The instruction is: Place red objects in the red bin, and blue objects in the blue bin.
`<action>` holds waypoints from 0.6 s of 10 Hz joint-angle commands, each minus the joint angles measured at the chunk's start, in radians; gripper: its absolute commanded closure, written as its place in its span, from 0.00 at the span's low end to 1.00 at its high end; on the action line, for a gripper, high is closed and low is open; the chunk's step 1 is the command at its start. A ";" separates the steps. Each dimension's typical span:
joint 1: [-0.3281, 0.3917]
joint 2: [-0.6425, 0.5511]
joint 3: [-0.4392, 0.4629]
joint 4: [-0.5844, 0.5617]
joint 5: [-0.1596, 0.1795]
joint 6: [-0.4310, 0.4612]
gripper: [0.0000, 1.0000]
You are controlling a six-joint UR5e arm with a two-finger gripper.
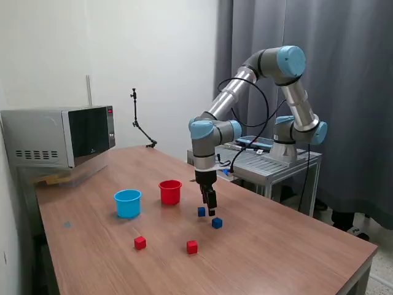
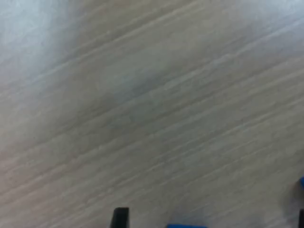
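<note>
Hovering low, the end effector (image 1: 211,211) sits between two blue cubes (image 1: 201,211) (image 1: 217,222) on the bench (image 1: 288,246); fingers spread open. Risk: descending off-centre, nudging either cube away, far from the blue cup (image 1: 128,203).

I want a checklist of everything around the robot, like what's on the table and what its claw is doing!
Surface: brown wooden table, bare wood grain in the wrist view.
Job's things: red cup and light blue cup upright, apart; two red cubes and two blue cubes loose on the table, none in a cup.
Clutter: nothing seen.
Claw: claw pointing down, low between the blue cubes; open.
Cables: black cable looping along the arm.
Surroundings: microwave at the exterior view's left, thin black stand, grey curtain, metal stand under the arm's base.
</note>
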 commanded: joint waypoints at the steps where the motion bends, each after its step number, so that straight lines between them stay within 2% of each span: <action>1: -0.009 0.020 -0.006 -0.033 0.000 0.000 0.00; 6: -0.015 0.036 -0.006 -0.074 -0.008 -0.002 0.00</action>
